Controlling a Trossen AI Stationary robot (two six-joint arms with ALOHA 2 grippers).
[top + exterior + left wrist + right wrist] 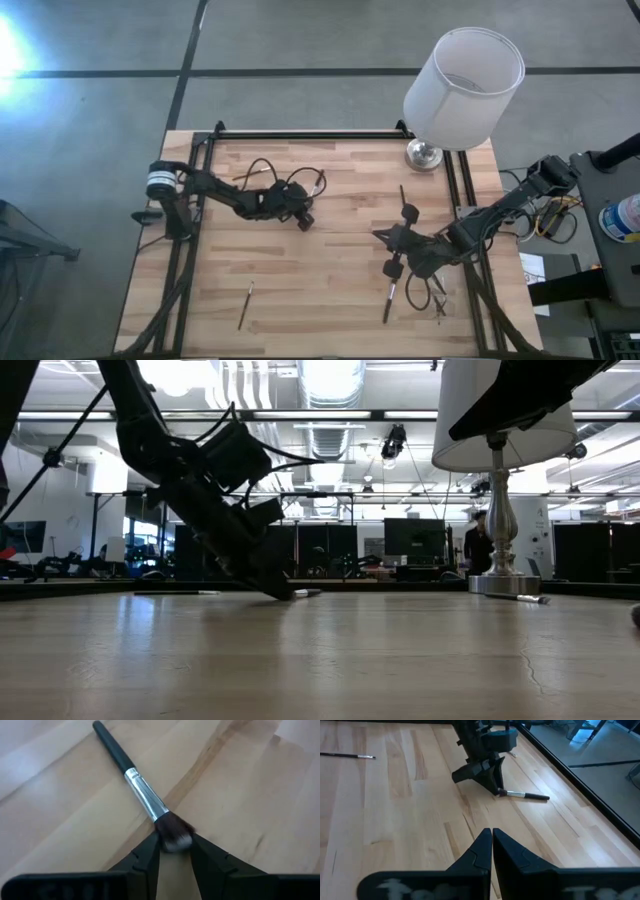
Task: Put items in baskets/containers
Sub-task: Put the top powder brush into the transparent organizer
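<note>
A brush (135,782) with a dark handle, silver ferrule and brown bristle head lies flat on the wooden table, left of centre. My left gripper (174,845) comes from the table's left and is part open around the brush's bristle head; the right wrist view shows the gripper (496,790) and the brush (525,795) from the other side. My right gripper (491,837) hangs shut above the table, right of centre, with nothing in it, pointing toward the left gripper. No basket or container shows on the table. My left gripper has the brush's bristle head (175,834) between its two fingertips. The fingers slant down from the table's left. The brush lies on the table, its handle (112,747) pointing away from the fingers at a slant, toward the far edge.
A lamp with a big white shade (465,85) stands at the far right, on a metal base (424,155). Loose brushes lie near the front left (245,303), by the right arm (390,298) and by the lamp base (520,597). Black rails (300,133) frame the table.
</note>
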